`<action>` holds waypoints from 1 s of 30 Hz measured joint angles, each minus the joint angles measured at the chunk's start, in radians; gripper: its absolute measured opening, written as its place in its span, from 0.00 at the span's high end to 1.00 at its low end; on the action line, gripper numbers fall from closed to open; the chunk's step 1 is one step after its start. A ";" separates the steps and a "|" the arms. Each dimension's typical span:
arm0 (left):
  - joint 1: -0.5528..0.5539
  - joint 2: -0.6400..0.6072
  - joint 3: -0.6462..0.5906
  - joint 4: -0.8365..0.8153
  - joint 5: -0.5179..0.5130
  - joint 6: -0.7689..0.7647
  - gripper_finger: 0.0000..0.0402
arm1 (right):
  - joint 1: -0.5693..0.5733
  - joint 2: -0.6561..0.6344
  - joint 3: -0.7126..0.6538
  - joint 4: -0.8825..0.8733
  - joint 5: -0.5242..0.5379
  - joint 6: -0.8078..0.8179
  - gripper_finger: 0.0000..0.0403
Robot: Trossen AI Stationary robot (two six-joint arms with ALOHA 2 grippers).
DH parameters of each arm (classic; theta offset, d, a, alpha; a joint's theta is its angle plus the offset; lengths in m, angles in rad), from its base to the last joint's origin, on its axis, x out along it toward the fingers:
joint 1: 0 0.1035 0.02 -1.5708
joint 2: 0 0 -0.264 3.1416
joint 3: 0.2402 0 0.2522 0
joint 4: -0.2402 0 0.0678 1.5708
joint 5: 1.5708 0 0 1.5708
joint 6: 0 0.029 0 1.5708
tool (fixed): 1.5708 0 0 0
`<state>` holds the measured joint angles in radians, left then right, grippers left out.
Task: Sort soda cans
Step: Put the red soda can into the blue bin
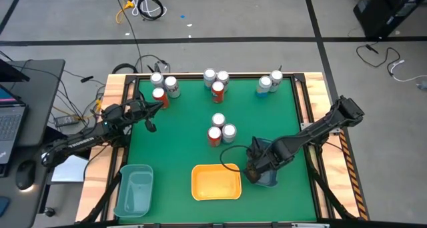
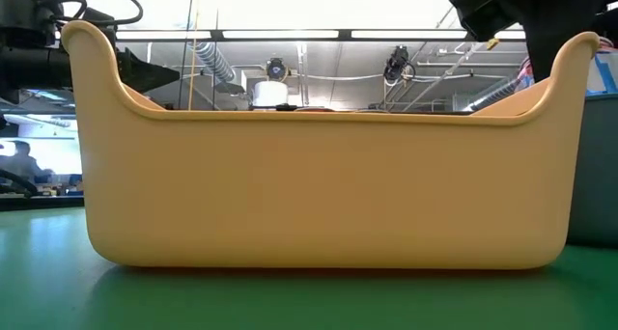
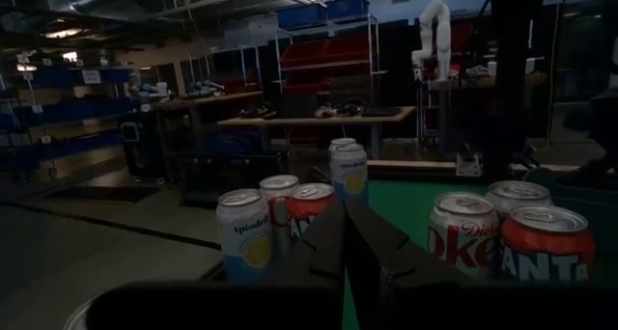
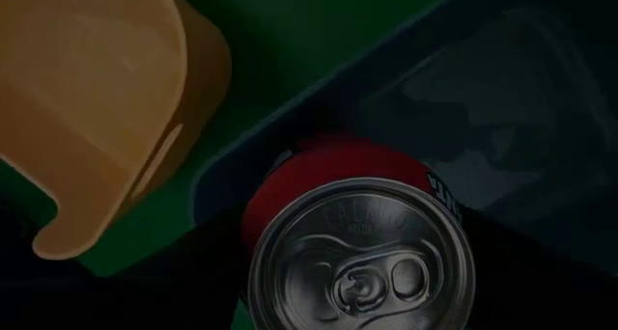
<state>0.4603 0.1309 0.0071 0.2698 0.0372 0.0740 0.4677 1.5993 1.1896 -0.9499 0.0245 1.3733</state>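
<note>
1. At the desk's near edge, right of centre, the right gripper point(image 1: 257, 169) hangs over a dark teal bin point(image 1: 268, 178); its fingers stand wide around a red can point(image 4: 359, 248), upright with its silver top up, at the bin's wall. Whether they press the can cannot be told.
2. Just left of that bin lies the yellow bin point(image 1: 217, 182), near the middle of the near edge; in the low view it fills the picture and hides most of the desk point(image 1: 180, 135).
3. A light teal bin point(image 1: 134, 191) sits at the near left corner.
4. The left gripper point(image 1: 149, 123) waits near the left edge, fingers closed on nothing, with three cans point(image 1: 163, 87) just beyond it toward the far left corner.
5. At the middle of the far edge stand three more cans point(image 1: 215, 81), one of them red.
6. Two cans point(image 1: 269, 83) stand near the far right corner.
7. In the desk's middle a cluster of three cans point(image 1: 219, 129), one red, stands between the far groups and the yellow bin.
</note>
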 joint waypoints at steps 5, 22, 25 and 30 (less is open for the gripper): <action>0.000 0.000 0.000 -0.001 0.000 0.000 0.97 | -0.016 0.003 0.000 0.042 0.013 -0.023 0.08; 0.000 0.000 0.000 -0.003 0.000 0.000 0.97 | -0.055 0.003 0.051 0.079 -0.015 -0.168 0.14; 0.000 0.000 0.000 -0.003 0.000 0.000 0.97 | -0.089 0.003 0.106 0.014 0.015 -0.252 0.14; 0.000 0.000 0.000 -0.002 0.000 0.000 0.97 | -0.176 0.003 0.202 0.001 0.108 -0.489 0.15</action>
<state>0.4603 0.1307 0.0071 0.2676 0.0370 0.0742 0.2920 1.6020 1.3913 -0.9493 0.1321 0.8839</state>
